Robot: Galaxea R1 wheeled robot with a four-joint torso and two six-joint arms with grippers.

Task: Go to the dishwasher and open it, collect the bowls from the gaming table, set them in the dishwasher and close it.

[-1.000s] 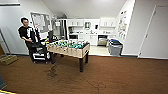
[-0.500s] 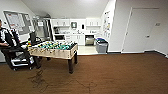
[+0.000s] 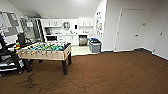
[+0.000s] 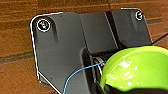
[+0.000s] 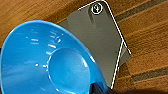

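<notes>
The dishwasher (image 3: pixel 83 40), a stainless-steel front among white cabinets, stands in the kitchen nook at the far end of the room. A lime green bowl (image 4: pixel 135 67) hangs above the brown floor in the left wrist view, with my left gripper (image 4: pixel 125 89) shut on its rim. In the right wrist view a glossy blue bowl (image 5: pixel 45 60) is carried the same way, my right gripper (image 5: pixel 100 89) shut on its edge. The gaming table is in view at left.
A table-football table (image 3: pixel 46 51) with a green field stands at left on the brown carpet. Left of it is a black rig (image 3: pixel 10 60), with loose cables (image 3: pixel 50 83) on the floor. A grey bin (image 3: pixel 95 46) sits beside the kitchen. White doors (image 3: pixel 130 30) line the right wall.
The camera has turned, so the table-football table and the person have slid towards the picture's left edge. More of the right wall and its doors shows now.
</notes>
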